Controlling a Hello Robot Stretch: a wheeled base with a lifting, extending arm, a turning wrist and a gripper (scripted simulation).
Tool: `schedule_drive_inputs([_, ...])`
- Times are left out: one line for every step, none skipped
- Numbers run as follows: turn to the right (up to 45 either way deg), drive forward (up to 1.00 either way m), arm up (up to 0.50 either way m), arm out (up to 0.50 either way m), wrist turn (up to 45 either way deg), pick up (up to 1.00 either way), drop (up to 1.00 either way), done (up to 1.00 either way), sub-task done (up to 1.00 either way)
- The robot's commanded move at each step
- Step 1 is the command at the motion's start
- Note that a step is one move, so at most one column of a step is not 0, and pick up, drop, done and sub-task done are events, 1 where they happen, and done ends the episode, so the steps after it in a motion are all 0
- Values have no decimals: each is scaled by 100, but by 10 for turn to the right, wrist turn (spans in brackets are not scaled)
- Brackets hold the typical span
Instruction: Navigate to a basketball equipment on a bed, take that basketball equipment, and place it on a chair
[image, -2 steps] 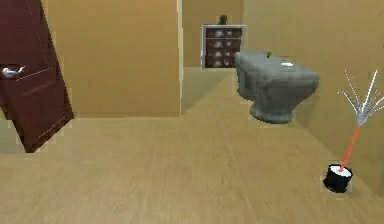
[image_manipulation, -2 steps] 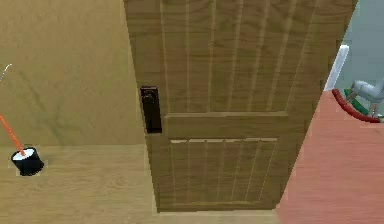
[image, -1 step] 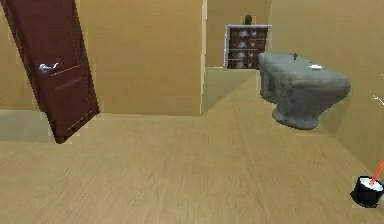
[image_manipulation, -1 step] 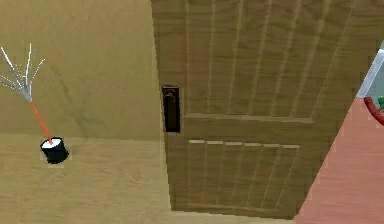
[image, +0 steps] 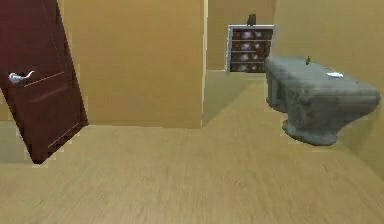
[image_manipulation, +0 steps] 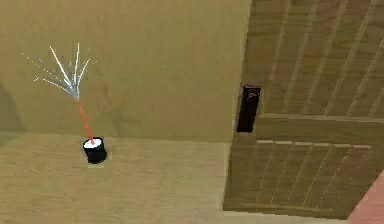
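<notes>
Progress, by my judgement, stood at the very first leg: the drive to the bed was still to be made, so the pickup of the basketball and its delivery to a chair were all left to do. Ahead, bare wood floor (image: 180, 185) ran to tan walls. A dark red door (image: 45, 85) with a pale lever handle (image: 18, 77) hung ajar at nine o'clock in the forward view. At one o'clock a gap between the walls led to a farther space, where a chest of drawers (image: 247, 50) stood against the back wall. At two o'clock stood a grey table on thick legs, with a small white item (image: 335, 76) on top that was too small to name. Out to the arm side, a black pot (image_manipulation: 95, 151) stood on the floor at eight o'clock in that view, an orange stem rising from it to a spray of white strands (image_manipulation: 65, 70), and a light wooden door (image_manipulation: 310, 110) with a dark handle (image_manipulation: 247, 108) took up three o'clock. Where the basketball lay could not be told from these pictures, nor how it sat relative to the gripper. The gripper's own state could not be told either.
</notes>
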Motion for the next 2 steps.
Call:
schedule_drive_inputs([-450, 0, 0, 0, 0, 0, 0, 0, 0])
schedule_drive_inputs([-150, 0, 0, 0, 0, 0, 0, 0, 0])
